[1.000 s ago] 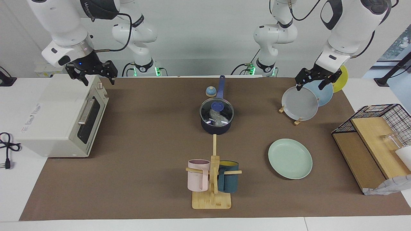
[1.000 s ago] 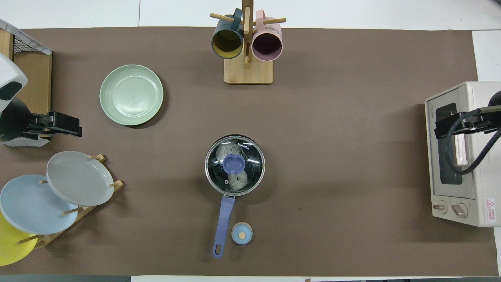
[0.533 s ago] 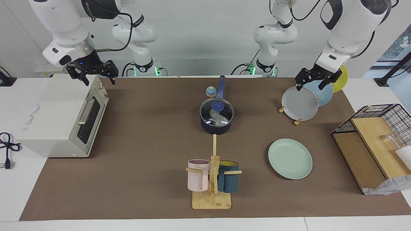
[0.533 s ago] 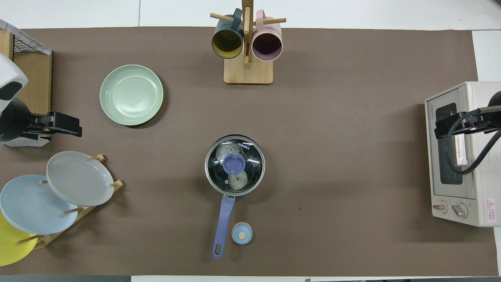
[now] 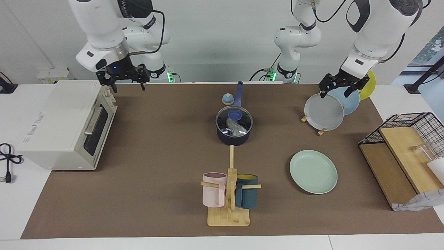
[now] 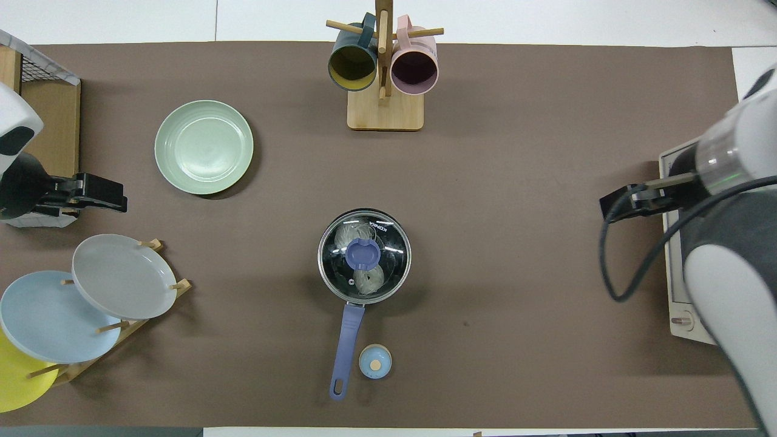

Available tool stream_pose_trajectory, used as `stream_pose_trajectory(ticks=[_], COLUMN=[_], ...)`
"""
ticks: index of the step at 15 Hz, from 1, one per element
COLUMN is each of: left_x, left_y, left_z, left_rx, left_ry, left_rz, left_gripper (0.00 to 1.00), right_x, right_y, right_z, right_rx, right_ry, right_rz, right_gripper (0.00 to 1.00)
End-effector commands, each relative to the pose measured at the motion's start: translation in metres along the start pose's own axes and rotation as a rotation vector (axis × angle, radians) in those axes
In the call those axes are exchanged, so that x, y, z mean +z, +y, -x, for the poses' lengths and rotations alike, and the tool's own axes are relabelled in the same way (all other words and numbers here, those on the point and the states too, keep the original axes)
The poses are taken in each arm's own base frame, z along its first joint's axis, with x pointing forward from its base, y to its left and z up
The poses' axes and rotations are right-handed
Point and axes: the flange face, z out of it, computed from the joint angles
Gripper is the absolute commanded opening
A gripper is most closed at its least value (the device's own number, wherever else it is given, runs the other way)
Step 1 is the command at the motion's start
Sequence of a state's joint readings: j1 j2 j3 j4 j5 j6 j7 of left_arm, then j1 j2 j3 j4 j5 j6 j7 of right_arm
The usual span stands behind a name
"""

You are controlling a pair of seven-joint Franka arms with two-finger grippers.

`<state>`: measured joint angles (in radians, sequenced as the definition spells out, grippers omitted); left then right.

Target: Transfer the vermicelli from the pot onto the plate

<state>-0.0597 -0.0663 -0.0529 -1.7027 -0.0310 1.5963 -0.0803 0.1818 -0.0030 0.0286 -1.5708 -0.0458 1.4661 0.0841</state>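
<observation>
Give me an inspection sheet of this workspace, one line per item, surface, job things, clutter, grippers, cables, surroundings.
Surface: brown mat covers the table.
Job's things: pot mid-table, glass lid on it, vermicelli inside; mint plate bare.
Clutter: mug rack, plate rack, toaster oven, small blue knob, wire basket.
Grippers: right gripper open, up beside the oven; left gripper open, over the plate rack.
Cables: black cord beside the oven.
Surroundings: white wall, more robot arms behind the table.

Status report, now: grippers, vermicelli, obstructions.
Left gripper open over plate rack; right gripper open beside oven. Vermicelli in pot. Glass lid on.
</observation>
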Motion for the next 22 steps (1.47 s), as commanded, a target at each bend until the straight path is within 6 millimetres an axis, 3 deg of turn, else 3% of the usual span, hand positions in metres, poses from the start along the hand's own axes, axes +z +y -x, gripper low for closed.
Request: stream_pose_trajectory(ticks=[1,3,5,7,8,11,13,15,22], left_x=[-0.003,-0.003,-0.003,-0.003,-0.003,-0.003,-0.003,-0.003,-0.003], left_y=[-0.004,-0.004,-0.004,-0.003,-0.004,-0.004,-0.004,-0.004,-0.004], left_z=[0.006,0.006,0.006,0.006,0.006,0.006,0.006,0.006,0.006], left_rx=[0.008,0.006,0.006,0.008,0.008,0.008,0.006,0.006,0.006], left_ry=[0.002,0.002,0.002,0.002,0.002,0.002,0.002,0.002,0.002], left_rz=[0.004,0.004,0.004,0.003,0.004,0.004,0.004,0.004,0.004], left_gripper=[1.00,1.00,1.00,1.00,1.00,1.00,1.00,1.00,1.00], right_x=[0.013,0.027,0.049,0.072,0.083,0.099,0.116,0.137,0.176], right_y=[-0.058,-0.100,-0.170,-0.228,-0.251,-0.294,-0.307,-0.332,-0.341], right_z=[-0.014,-0.023,-0.030,-0.036,-0.037,-0.027,-0.032,-0.022,-0.017], right_rx=[0.050,0.128,0.140,0.167,0.186,0.184,0.200,0.178,0.176], right_ry=[0.003,-0.006,0.007,0.039,0.056,0.067,0.071,0.059,0.071], right_rz=[-0.054,-0.108,-0.100,-0.114,-0.130,-0.134,-0.136,-0.118,-0.126], right_gripper=[1.00,1.00,1.00,1.00,1.00,1.00,1.00,1.00,1.00])
